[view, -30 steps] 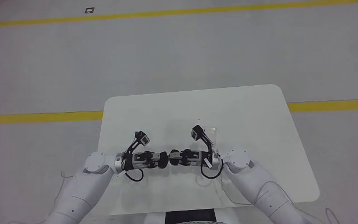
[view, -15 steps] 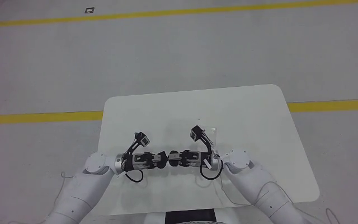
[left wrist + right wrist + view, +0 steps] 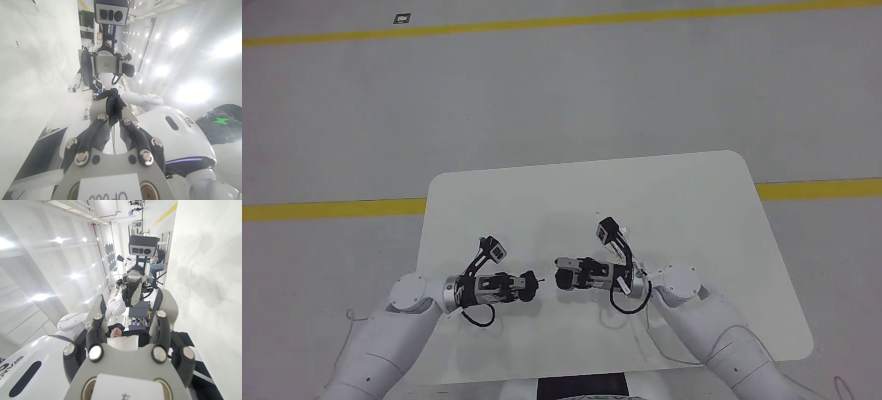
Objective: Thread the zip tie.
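Both arms hover low over the white table (image 3: 692,200), wrists turned inward so the grippers face each other across a small gap. My left gripper (image 3: 529,287) is shut on a thin black zip tie (image 3: 113,106), pinched between its grey fingers (image 3: 98,106); a short dark end sticks out past the tips. My right gripper (image 3: 562,277) is open, and there is nothing between its two grey fingers (image 3: 166,306). In the left wrist view the right gripper (image 3: 106,64) sits straight ahead. The right wrist view has the left gripper (image 3: 132,294) straight ahead.
The table top around the arms is bare white, with rounded corners and its front edge close below the arms. Yellow floor lines (image 3: 332,210) run behind the table.
The grippers were tip to tip a second ago. The right gripper has now drawn back to the right and opened, while the left has shifted slightly left, still shut on the zip tie.
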You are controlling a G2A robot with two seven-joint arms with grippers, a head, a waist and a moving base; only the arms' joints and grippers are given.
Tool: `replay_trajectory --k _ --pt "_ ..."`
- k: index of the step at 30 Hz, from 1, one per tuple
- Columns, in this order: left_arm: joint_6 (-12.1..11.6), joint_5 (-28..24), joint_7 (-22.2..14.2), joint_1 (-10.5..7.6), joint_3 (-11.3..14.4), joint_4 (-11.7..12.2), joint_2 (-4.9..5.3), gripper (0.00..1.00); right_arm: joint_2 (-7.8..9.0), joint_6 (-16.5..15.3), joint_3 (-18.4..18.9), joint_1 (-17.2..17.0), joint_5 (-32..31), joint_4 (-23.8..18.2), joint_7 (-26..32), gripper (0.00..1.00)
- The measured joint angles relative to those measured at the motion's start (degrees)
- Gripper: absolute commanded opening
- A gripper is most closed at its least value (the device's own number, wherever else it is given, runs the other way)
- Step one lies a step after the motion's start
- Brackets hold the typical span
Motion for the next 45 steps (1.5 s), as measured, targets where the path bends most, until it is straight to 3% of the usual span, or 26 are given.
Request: replay_trajectory --k 11,15,21,26,28,33,35,40,45 --pt "0.00 1.41 -0.26 0.00 -0.77 -0.58 0.03 0.00 0.31 -0.22 0.99 -0.56 -0.73 -0.75 -0.72 1.00" --pt "0.00 6.18 3.00 -0.60 -2.10 -2.39 0.30 0.00 0.39 -0.33 1.21 -0.39 -1.27 -1.06 -1.17 1.00" --pt "0.00 5.40 1.68 0.99 -10.16 -4.91 0.71 0.00 1.99 -0.29 4.53 0.94 -16.01 -6.85 -2.68 1.00" --pt "0.00 6.21 0.38 2.86 -15.50 -6.76 0.00 0.00 3.11 0.90 4.51 1.93 -31.24 -11.63 -0.87 1.00" --pt "0.00 6.83 0.15 3.10 -16.01 -7.04 -0.19 0.00 3.17 0.99 4.30 1.95 -34.13 -11.77 -0.80 1.00" --pt "0.00 6.92 0.32 3.06 -15.88 -7.16 -0.18 0.00 3.15 0.99 4.33 1.94 -32.72 -11.70 -0.88 1.00" --pt "0.00 8.62 1.59 2.82 -15.67 -8.42 -0.19 0.00 3.23 1.22 4.14 2.24 -34.24 -12.22 -1.55 1.00" --pt "0.00 10.13 1.99 1.59 -16.10 -9.38 -0.56 0.00 3.72 3.15 2.87 5.61 -47.85 -14.14 -0.67 1.00" --pt "0.00 10.86 2.26 0.40 -16.29 -8.49 -1.25 0.00 3.75 3.63 0.14 9.07 -58.39 -13.53 1.25 1.00"
